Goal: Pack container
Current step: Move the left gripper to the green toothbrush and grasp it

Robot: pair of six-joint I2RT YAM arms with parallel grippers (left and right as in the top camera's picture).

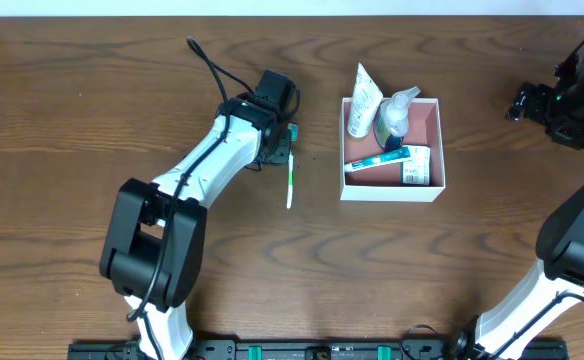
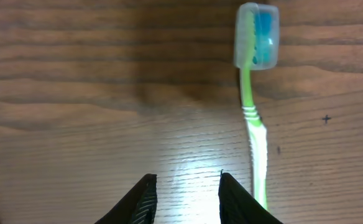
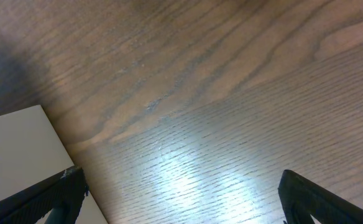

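So the square, shallow cardboard box with white walls and a dusty-pink inside [image 1: 426, 190] sits right of the middle of the brown wooden table [image 1: 72, 100], and it's already got a few toiletries in it. The one item outside it is a slim green-and-white toothbrush with a clear cap over its blue head [image 2: 254, 124], lying flat on the table a little to the left of the box.

The left pincer [image 2: 184, 196] is right by the brush, way nearer than the other arm. Its jaws are parted a bit with only bare wood between them, so it's not holding anything.

Here's the bit that matters imo. In the left wrist view the brush isn't between the fingers. It lies just off to the right-hand finger's side and runs lengthwise the same way the fingers point, capped head at the far end. I'd guess a small sideways shift puts the jaws across the handle.

The right pincer [image 3: 181, 183] is spread wide over bare table, well away on the far side of the box.
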